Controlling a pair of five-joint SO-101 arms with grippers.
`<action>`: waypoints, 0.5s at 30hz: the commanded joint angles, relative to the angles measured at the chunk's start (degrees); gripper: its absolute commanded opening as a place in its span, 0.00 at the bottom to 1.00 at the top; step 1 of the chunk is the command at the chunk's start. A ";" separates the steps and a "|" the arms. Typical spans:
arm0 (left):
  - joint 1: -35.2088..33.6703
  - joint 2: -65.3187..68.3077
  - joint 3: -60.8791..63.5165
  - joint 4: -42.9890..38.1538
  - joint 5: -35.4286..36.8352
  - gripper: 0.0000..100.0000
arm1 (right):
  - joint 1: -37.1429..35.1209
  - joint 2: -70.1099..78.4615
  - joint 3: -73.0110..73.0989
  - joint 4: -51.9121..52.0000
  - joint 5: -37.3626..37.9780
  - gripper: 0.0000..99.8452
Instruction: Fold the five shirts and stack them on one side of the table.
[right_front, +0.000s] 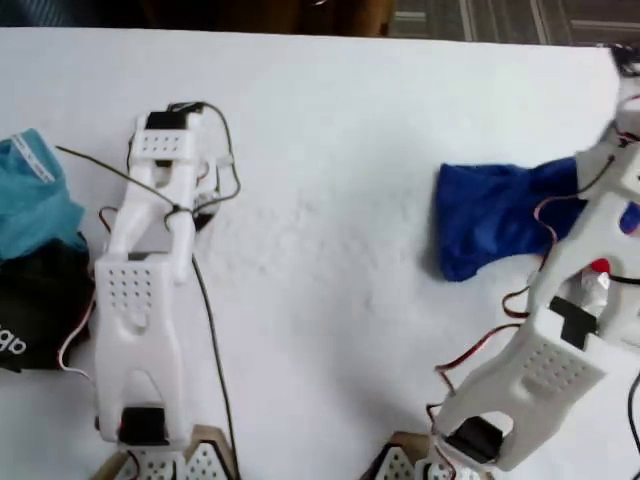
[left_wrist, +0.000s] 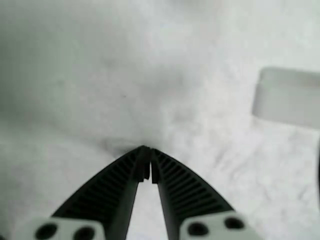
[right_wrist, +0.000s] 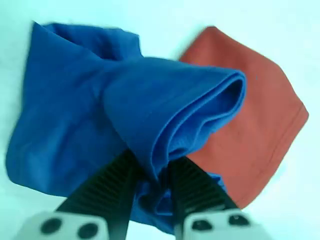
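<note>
While the blue shirt (right_front: 490, 215) lies bunched at the high view's right, touching a red shirt (right_wrist: 245, 110), we see the right gripper (right_wrist: 152, 167) pinching a blue fold and the left gripper (left_wrist: 146, 160) closed, empty, over the white table (right_front: 330, 250).

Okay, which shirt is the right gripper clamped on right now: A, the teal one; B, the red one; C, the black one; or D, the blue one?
D: in the right wrist view the right gripper is closed on a bunched fold of the blue shirt, while the red shirt lies behind that fold.
</note>
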 joint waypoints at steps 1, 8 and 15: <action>-0.35 -0.79 -0.04 -1.85 0.53 0.04 | -4.18 -6.55 0.09 1.10 -2.81 0.02; -0.35 -0.79 -0.04 -1.85 0.53 0.04 | -4.26 -8.48 3.78 1.19 -3.78 0.02; -0.35 -0.79 -0.13 -1.85 0.53 0.04 | 2.15 -5.76 18.46 -2.42 -3.34 0.02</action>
